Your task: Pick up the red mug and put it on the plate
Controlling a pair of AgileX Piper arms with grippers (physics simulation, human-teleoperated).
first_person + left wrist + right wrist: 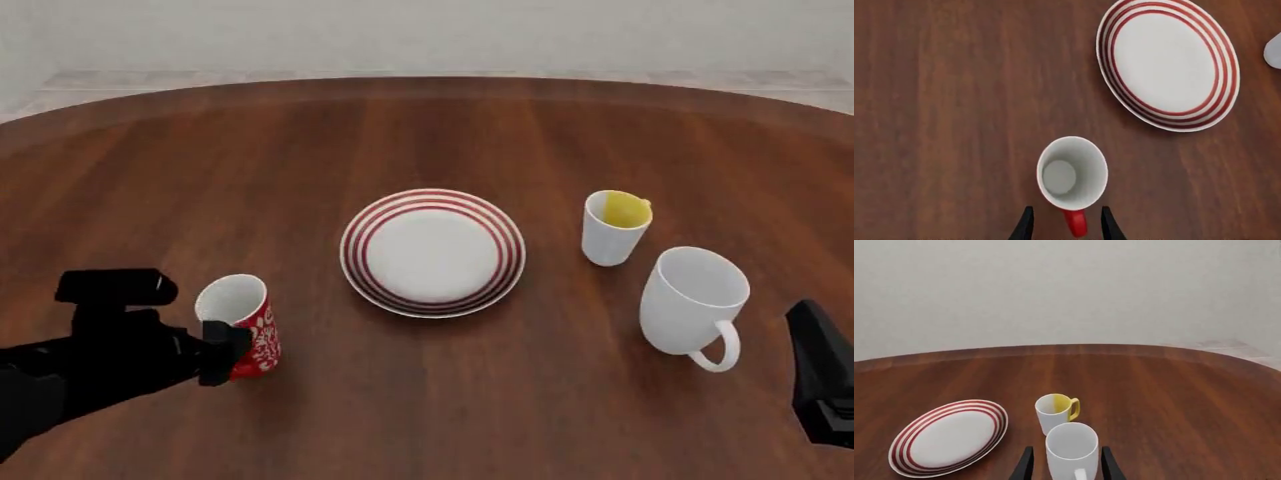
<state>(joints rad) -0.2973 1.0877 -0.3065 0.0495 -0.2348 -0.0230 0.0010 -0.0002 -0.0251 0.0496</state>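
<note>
The red mug (250, 330) with white swirls stands upright on the table, left of the plate (431, 250). In the left wrist view I look down into its white inside (1073, 172), and its red handle (1075, 222) sits between my two black fingers. My left gripper (220, 350) (1067, 226) is open, with a gap on each side of the handle. The red-ringed plate (1167, 65) lies empty beyond the mug. My right gripper (817, 350) (1067, 467) is open and empty at the near right.
A large plain white mug (690, 300) (1072, 447) stands just ahead of the right gripper. A small white cup with a yellow inside (614, 228) (1054, 412) stands right of the plate. The plate also shows in the right wrist view (947, 437).
</note>
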